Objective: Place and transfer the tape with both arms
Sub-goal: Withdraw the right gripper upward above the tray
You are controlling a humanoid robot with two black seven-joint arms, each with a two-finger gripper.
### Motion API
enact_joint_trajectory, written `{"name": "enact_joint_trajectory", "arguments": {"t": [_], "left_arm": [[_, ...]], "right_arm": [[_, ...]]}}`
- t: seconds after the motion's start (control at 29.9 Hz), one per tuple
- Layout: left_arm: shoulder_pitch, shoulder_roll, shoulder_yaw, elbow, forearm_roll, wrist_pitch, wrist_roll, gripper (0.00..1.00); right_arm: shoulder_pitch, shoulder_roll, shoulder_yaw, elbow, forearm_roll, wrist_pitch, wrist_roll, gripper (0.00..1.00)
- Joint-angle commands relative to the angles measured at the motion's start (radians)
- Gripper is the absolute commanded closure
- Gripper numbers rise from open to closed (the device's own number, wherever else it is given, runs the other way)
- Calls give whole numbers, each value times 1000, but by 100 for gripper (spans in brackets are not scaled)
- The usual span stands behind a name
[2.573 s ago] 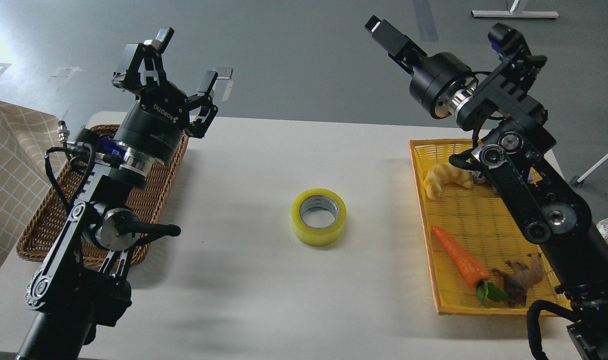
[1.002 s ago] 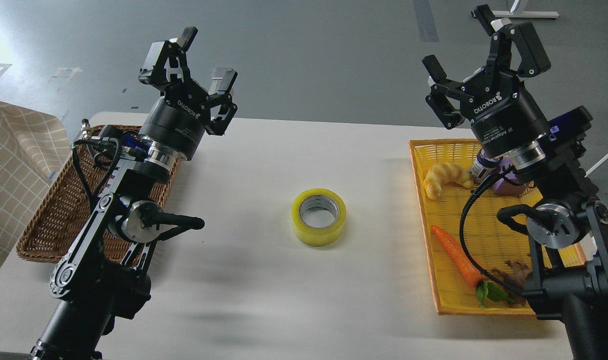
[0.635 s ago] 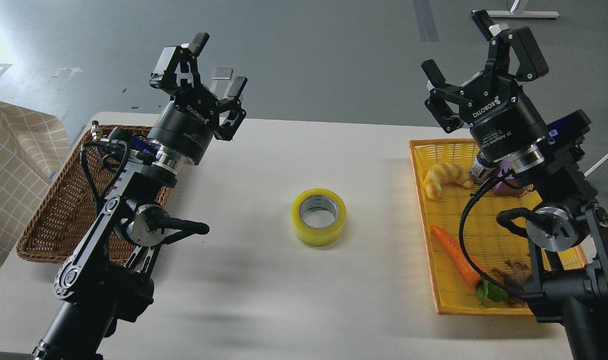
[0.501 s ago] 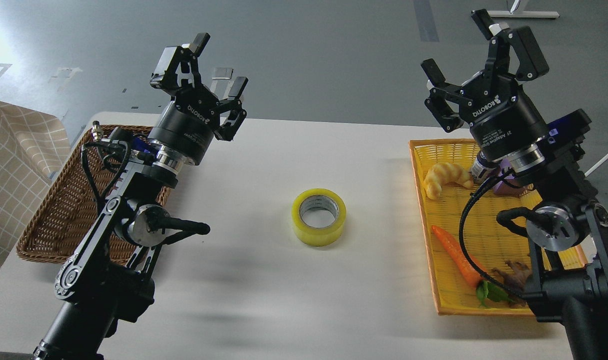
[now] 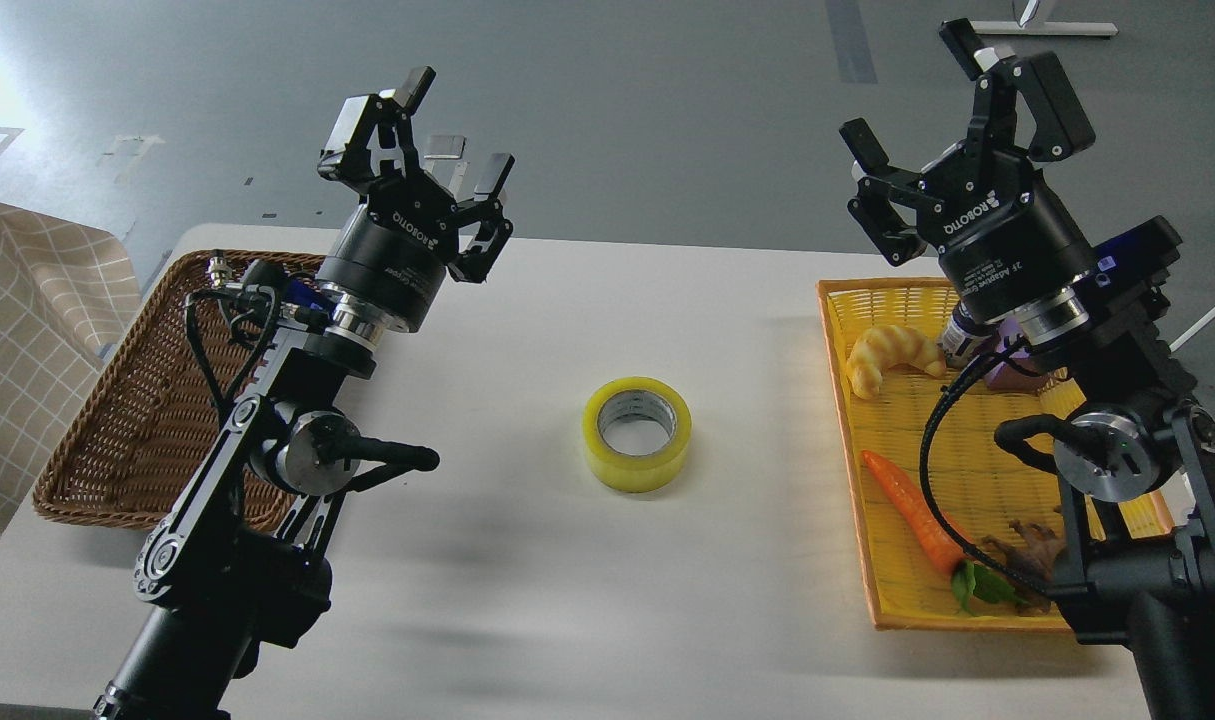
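Note:
The tape [image 5: 637, 433], a yellowish roll with a grey-white core, lies flat on the white table [image 5: 527, 560] at its middle. My left gripper [image 5: 447, 130] is open and empty, raised above the table's far left, well left of the tape. My right gripper [image 5: 912, 95] is open and empty, raised above the far end of the yellow tray, well right of the tape. Neither gripper touches the tape.
A brown wicker basket [image 5: 117, 420] sits at the left, partly behind my left arm. A yellow tray [image 5: 867, 500] at the right holds a croissant toy [image 5: 892, 357], a carrot toy [image 5: 917, 515] and a brown figure [image 5: 1035, 545]. A checked cloth [image 5: 17, 330] lies at the far left.
My left arm has moved steadily right, toward the table's middle. My right arm swung round from pointing left so its gripper points up; since then it has held almost still. The tape has not moved.

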Motion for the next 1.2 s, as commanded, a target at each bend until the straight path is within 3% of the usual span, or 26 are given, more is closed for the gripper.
{"name": "enact_joint_trajectory", "arguments": {"t": [0.0,0.13,0.3,0.53,1.0,1.17], "left_arm": [[-6,1,-5,-4,0,-32,-3,2],[-11,1,-13,-2,0,-32,-6,2],[-6,4,-20,-2,-6,-38,-72,2],[2,-8,-23,-2,-12,-93,-74,2],[-12,-14,-10,-8,-3,-92,-85,2],[-35,-11,-6,-7,162,-76,-91,2]], "right_arm": [[-1,-6,3,4,2,0,1,0],[-1,-5,3,6,5,0,4,0],[6,6,18,7,49,0,7,0],[6,15,32,6,69,0,4,0],[-1,15,41,0,74,0,1,0],[4,15,43,3,74,0,1,0]]}}
